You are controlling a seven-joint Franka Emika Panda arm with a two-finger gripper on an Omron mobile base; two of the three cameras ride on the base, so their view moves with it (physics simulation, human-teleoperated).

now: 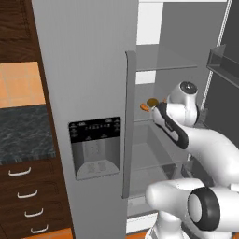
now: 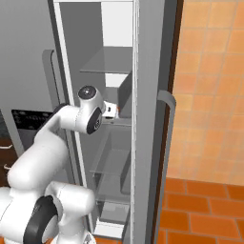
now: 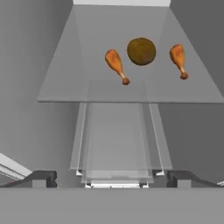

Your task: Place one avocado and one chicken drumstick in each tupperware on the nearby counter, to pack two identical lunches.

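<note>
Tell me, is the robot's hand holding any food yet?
No, nothing. The open gripper is empty; the round brown-green avocado and two orange chicken drumsticks lie untouched on the glass fridge shelf.

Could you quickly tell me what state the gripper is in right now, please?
Gripper: open, holding nothing, facing the fridge shelf.

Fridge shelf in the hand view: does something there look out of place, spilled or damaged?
Nothing stands out. On the glass shelf lie two chicken drumsticks with one avocado between them, all apart from each other and whole, no spill. A second avocado I cannot see.
</note>
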